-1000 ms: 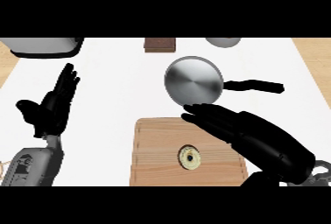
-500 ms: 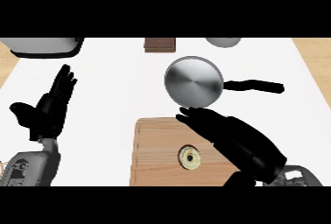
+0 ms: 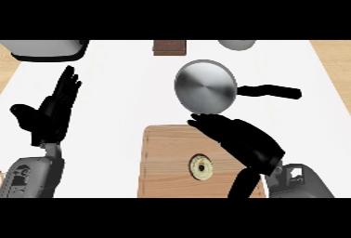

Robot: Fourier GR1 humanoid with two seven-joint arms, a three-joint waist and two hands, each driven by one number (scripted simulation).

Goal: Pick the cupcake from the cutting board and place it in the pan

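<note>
Centrally, the right hand [image 3: 240,139] — black, on a grey forearm entering from the lower right — lies over the upper right part of the cutting board [image 3: 165,153]. Its fingers are stretched out flat toward the upper left, fingertips reaching the board's far edge, just below the pan's rim; the thumb hangs down toward the lower edge of the view. It has hold of nothing.

Cupcake [image 3: 201,167]: a small round item, pale yellow with a dark centre, seen from above. It sits on the cutting board, near the board's middle, just beside the right hand's palm and below it in the view; whether the hand touches it cannot be told.

Cutting board: light wood, rectangular, running down to the view's lower edge.

Pan [image 3: 205,86]: round, grey metal, with a black handle [image 3: 270,91] pointing right. It stands on the white counter [image 3: 130,88] just beyond the board's far edge and holds nothing.

Left hand [image 3: 51,114]: open, fingers straight and pointing up, thumb out to the left — resting at the view's left side, well apart from the board, on a grey forearm.

Far edge of the counter: a grey appliance [image 3: 44,49] at the left corner, a dark brown block [image 3: 170,47] near the middle, and a grey rounded object [image 3: 237,44] to its right, cut off by the edge.
</note>
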